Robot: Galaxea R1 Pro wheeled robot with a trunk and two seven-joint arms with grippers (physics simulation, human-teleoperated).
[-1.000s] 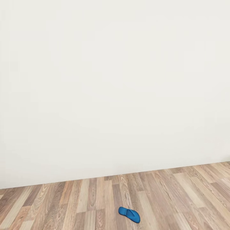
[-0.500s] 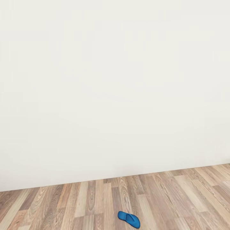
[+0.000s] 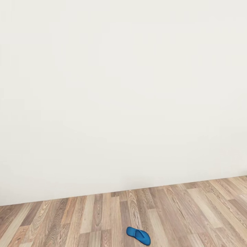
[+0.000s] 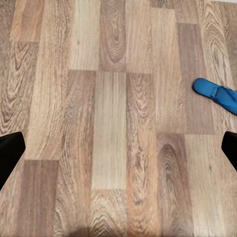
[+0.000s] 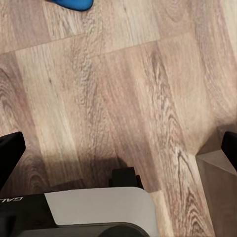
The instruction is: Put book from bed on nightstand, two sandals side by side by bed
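Note:
One bright blue sandal (image 3: 138,235) lies flat on the wood-plank floor, a short way out from the white wall. In the left wrist view the sandal (image 4: 216,94) sits off to one side of my left gripper (image 4: 118,150), which hangs open above bare planks with its dark fingertips (image 4: 9,150) far apart. My right gripper (image 5: 118,150) is open too, over the floor, and a blue sandal tip (image 5: 74,4) shows at the picture's edge. The book, the bed and the nightstand are out of view.
A plain white wall (image 3: 123,85) stands ahead and meets the brown plank floor (image 3: 192,209). My own grey and black base (image 5: 94,212) shows below the right gripper. A pale flat panel (image 5: 217,192) lies beside it.
The head camera has shifted slightly, so the sandal and the wall's foot sit a little lower in the picture. The sandal itself has not moved.

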